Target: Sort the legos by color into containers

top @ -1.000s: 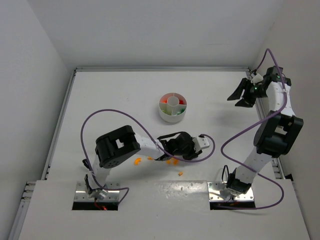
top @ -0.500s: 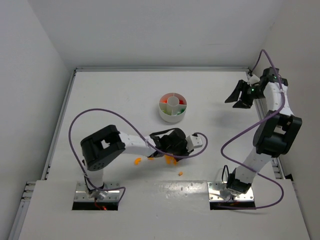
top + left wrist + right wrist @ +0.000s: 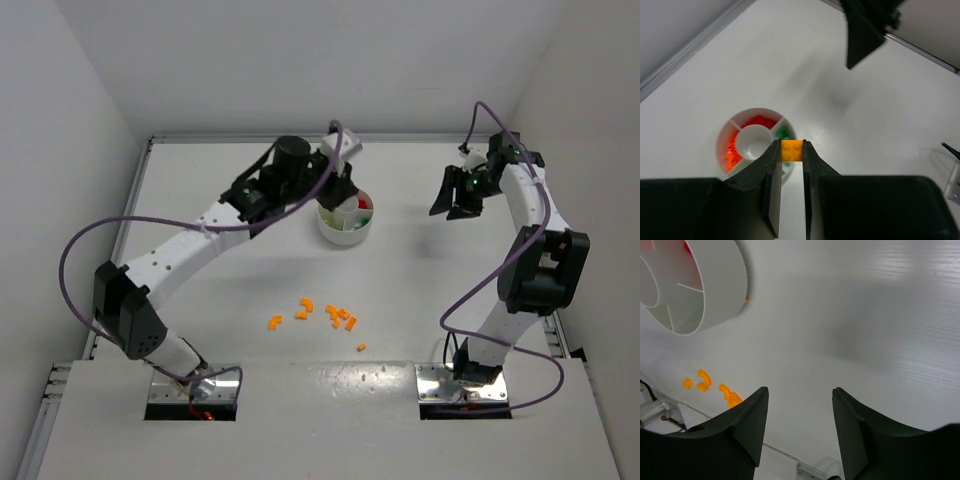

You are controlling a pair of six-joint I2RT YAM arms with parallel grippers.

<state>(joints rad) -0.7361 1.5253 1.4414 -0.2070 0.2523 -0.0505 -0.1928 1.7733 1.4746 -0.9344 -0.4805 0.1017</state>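
L gripper point(image 3: 791, 146) over the dish point(image 3: 340, 237), jaws narrow, pinching an orange brick point(image 3: 791, 152) at the tips. Brick sits above dish rim next to the green wedge point(image 3: 785, 133); can't tell which wedge is under it. R gripper point(image 3: 458, 196) hovers well right of dish, jaws half open. Loose orange bricks point(image 3: 338, 316) lie scattered on table point(image 3: 230, 270), well apart from dish on arm-base side

Plain white walls point(image 3: 300, 60) enclose a white table point(image 3: 250, 270) under even light.
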